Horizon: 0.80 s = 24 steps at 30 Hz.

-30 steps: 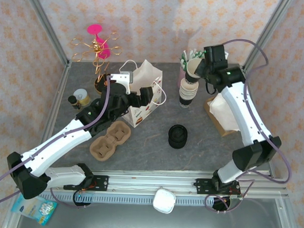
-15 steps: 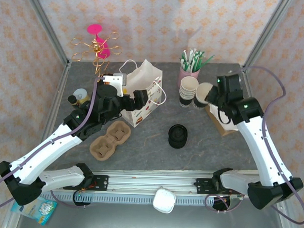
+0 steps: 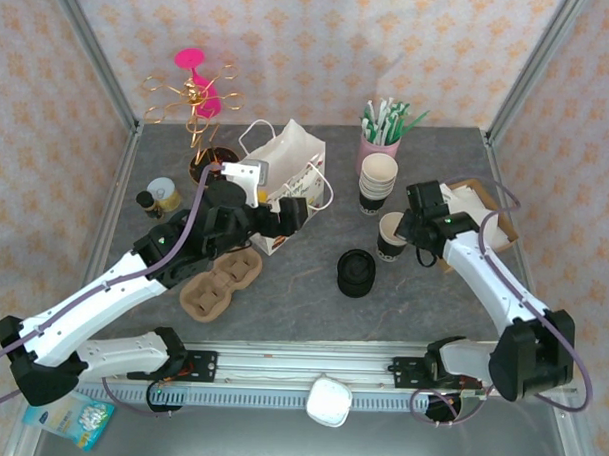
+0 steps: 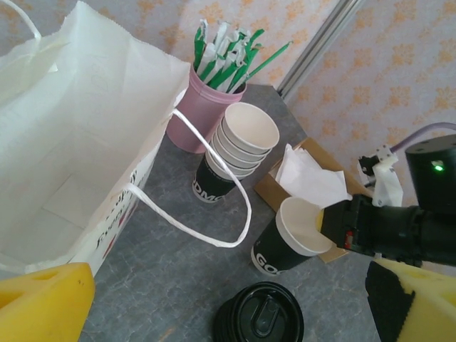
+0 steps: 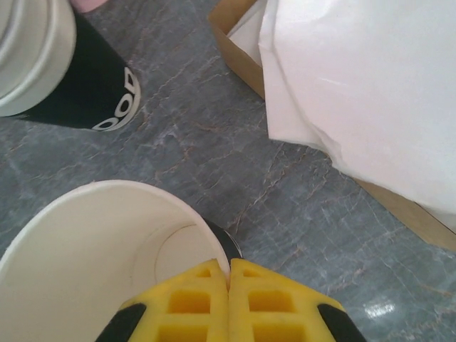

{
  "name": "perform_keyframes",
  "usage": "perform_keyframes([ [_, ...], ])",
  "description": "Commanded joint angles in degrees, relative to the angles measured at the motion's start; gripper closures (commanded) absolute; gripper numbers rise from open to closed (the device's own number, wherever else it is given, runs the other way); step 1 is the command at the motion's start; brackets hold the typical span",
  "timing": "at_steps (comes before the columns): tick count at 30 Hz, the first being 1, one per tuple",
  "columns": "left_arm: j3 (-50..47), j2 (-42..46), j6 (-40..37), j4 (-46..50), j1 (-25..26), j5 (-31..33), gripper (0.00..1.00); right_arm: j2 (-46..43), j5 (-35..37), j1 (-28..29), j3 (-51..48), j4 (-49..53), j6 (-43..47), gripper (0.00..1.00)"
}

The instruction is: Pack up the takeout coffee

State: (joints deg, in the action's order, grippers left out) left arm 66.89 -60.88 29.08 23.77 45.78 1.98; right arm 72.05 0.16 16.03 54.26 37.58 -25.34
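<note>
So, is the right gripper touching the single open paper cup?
Touching. The right wrist view shows the right gripper shut on the paper cup, with the cup's rim pinched between its two yellow fingers.

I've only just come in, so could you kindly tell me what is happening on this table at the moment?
The right tool is shut on the rim of a lidless paper cup, which stands on the table beside the stack of cups. The left tool hangs open by the mouth of the white paper bag. The pile of black lids lies untouched nearby, so the cup is neither lidded nor bagged yet.
</note>
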Motion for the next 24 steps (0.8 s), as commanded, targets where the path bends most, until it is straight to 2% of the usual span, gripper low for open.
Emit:
perform_keyframes([
  [1,-0.71,-0.37,0.19,0.62,0.63,1.09,0.01,1.49,1.6,-0.27,-0.97,-4.71,-1.19,0.96],
  [9,-0.45,-0.87,-0.21,0.64,1.02,1.28,0.01,3.84,2.78,-0.29,-2.55,-9.03,-0.51,0.95],
  [16,-0.1,-0.73,-0.78,1.71,1.19,1.79,0.01,5.14,3.08,-0.31,-2.98,-9.11,0.01,0.88],
  [24,0.68,-0.25,-1.4,3.54,2.11,2.37,0.01,2.05,1.38,-0.3,-2.12,-7.39,0.6,0.69],
])
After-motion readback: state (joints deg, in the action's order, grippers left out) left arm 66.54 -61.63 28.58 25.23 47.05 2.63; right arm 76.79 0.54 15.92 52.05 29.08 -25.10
